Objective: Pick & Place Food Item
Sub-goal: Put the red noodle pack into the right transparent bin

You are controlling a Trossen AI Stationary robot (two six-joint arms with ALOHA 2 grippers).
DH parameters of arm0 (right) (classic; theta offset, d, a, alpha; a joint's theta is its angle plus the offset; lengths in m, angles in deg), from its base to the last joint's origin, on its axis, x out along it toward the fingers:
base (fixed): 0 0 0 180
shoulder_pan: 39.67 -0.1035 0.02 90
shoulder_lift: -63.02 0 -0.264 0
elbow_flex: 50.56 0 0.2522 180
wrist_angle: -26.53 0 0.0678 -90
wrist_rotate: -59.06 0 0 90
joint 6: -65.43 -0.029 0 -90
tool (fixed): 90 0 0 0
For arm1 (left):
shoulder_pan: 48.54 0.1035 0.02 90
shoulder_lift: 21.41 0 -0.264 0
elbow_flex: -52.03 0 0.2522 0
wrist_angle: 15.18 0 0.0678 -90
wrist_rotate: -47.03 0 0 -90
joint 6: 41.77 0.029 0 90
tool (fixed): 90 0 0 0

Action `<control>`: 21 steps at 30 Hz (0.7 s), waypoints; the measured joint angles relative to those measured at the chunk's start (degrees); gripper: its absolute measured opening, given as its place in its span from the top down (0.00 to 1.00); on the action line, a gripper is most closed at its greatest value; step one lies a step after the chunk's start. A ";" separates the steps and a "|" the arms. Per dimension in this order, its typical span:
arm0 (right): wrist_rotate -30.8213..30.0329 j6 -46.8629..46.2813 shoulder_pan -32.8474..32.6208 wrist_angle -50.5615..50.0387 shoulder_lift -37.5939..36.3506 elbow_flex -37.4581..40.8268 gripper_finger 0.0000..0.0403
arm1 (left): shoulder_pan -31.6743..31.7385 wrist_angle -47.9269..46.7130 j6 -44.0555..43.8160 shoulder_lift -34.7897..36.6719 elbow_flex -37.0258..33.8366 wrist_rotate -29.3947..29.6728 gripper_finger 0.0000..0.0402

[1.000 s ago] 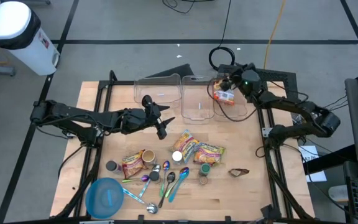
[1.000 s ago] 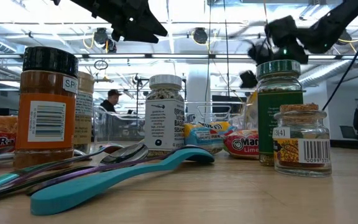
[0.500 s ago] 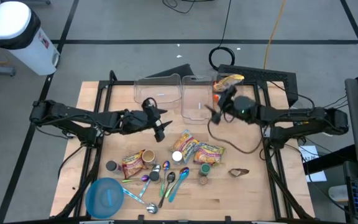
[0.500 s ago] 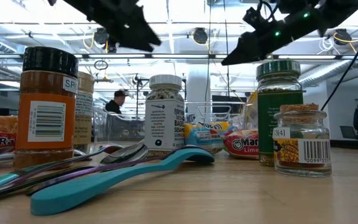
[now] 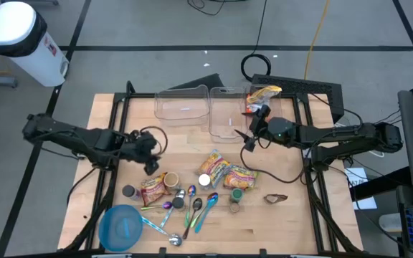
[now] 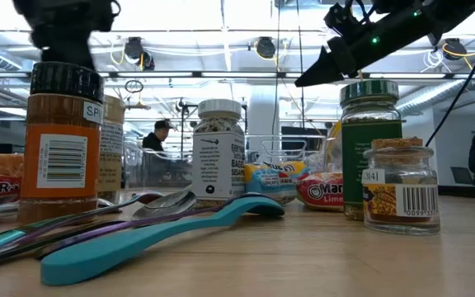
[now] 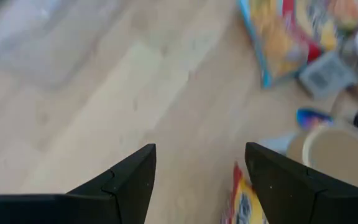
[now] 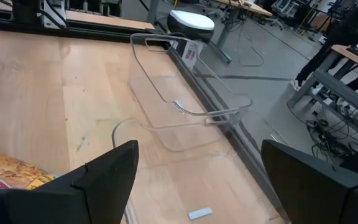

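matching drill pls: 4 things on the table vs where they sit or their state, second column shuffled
1. blue bowl
2. clear bins
3. right gripper
4. orange-labeled spice jar

A. far edge of the table, side by side
B. near left corner of the table
C. open, empty, by the middle bin
D. upright, nearest left in the low view

Pairs: 1-B, 2-A, 3-C, 4-D
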 joint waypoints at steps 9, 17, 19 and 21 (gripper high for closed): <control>0.00 -0.75 0.00 -0.01 0.02 0.02 0.18 | -5.61 7.01 -0.49 -6.96 -4.76 -5.45 0.36; 0.00 -0.75 0.02 -0.03 0.02 0.02 0.18 | -5.33 7.96 -4.44 -14.87 -5.11 -6.75 0.36; 0.00 -0.75 0.02 -0.03 0.02 0.04 0.18 | -4.86 8.90 -4.52 -16.55 -5.11 -8.60 0.36; 0.00 -0.75 0.02 -0.03 0.02 0.04 0.18 | -4.49 10.19 -3.97 -17.84 -5.11 -10.78 0.37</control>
